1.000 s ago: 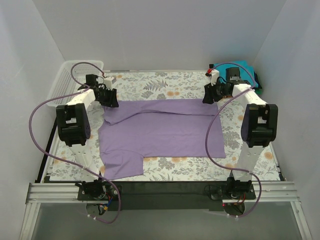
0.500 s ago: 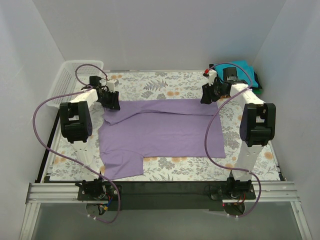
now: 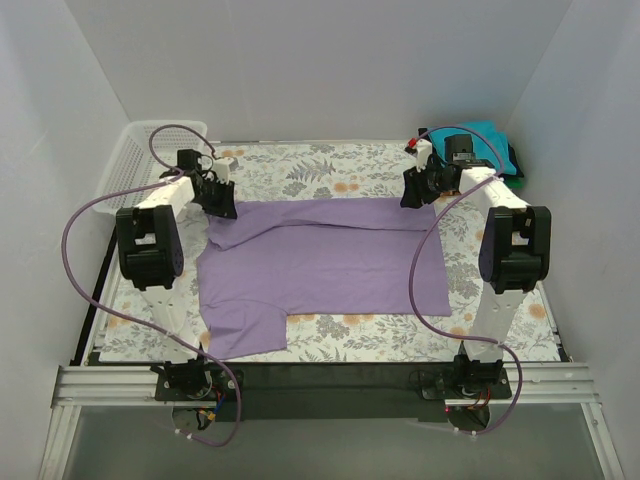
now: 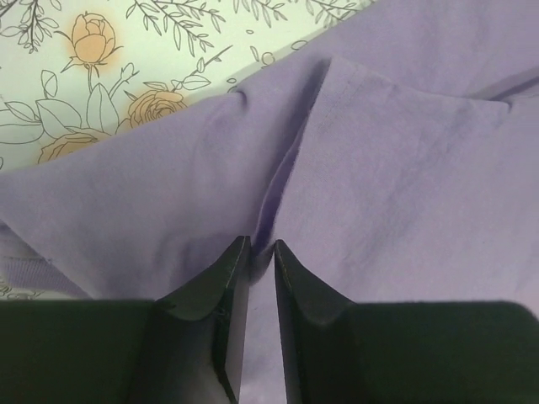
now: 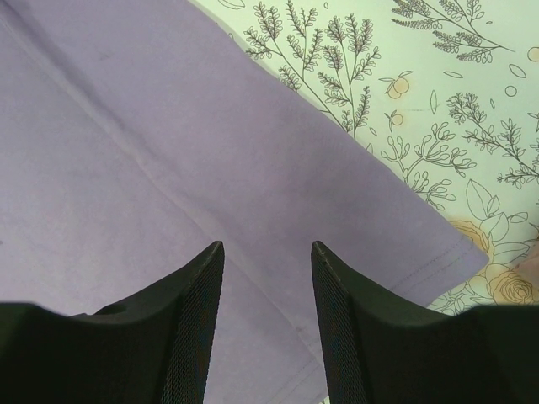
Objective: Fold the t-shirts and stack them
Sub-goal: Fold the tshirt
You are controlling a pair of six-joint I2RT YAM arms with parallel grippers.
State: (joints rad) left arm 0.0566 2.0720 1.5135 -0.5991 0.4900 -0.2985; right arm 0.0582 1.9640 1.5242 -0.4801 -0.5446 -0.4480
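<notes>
top external view: the lavender t-shirt (image 3: 330, 265) is laid flat on the floral cloth (image 3: 300, 170), long axis left-right, its far-left edge pinched in the closed left gripper (image 3: 222, 207), its far-right corner beneath the open-fingered right gripper (image 3: 413, 192).

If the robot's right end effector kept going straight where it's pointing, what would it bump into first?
Probably the large lavender-purple cloth t-shirt, near its hem; the right end effector points its open fingers down at it.
</notes>
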